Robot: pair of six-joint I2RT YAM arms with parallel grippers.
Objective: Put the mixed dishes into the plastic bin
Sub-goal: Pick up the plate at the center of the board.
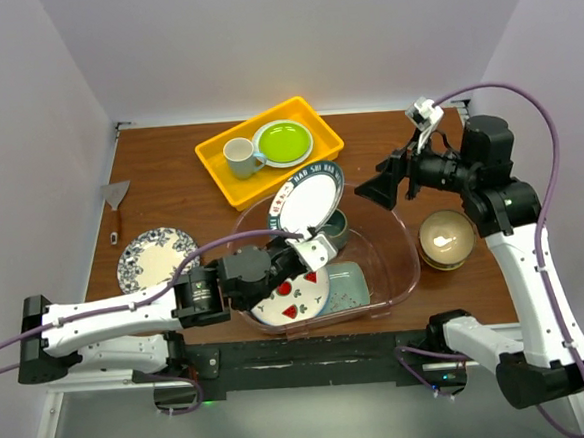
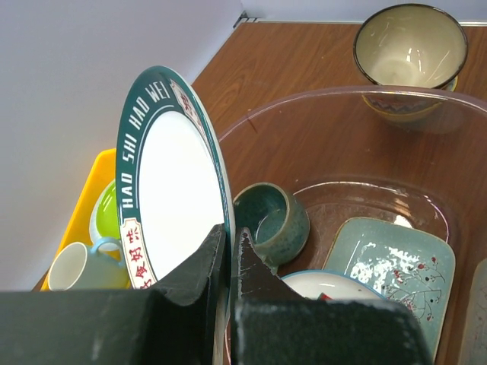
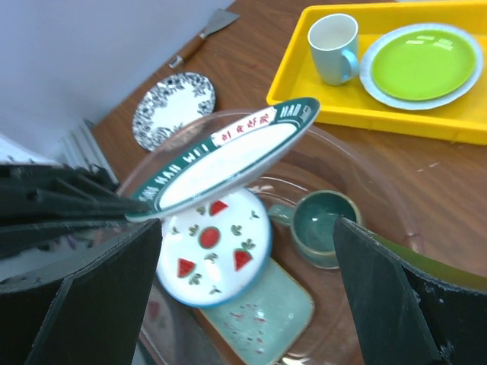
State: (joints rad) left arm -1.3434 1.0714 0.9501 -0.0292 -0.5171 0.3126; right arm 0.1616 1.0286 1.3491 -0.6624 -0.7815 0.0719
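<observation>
My left gripper (image 1: 309, 246) is shut on the lower rim of a white plate with a dark green lettered border (image 1: 309, 200), holding it tilted on edge over the plastic bin (image 1: 406, 241). The left wrist view shows the fingers (image 2: 205, 262) pinching that plate (image 2: 171, 190). In the bin lie a white plate with red-and-green motifs (image 1: 298, 299), a mint-green tray (image 1: 347, 287) and a dark teal mug (image 1: 336, 228). A blue-floral plate (image 1: 155, 258) lies on the table left of the bin. A tan bowl (image 1: 447, 236) sits right of it. My right gripper (image 1: 375, 191) is open and empty, high above the bin's right side.
A yellow tray (image 1: 218, 164) at the back holds a white mug (image 1: 240, 156) and a lime-green plate (image 1: 284, 141). A scraper (image 1: 117, 203) lies at the far left edge. White walls enclose the table on three sides.
</observation>
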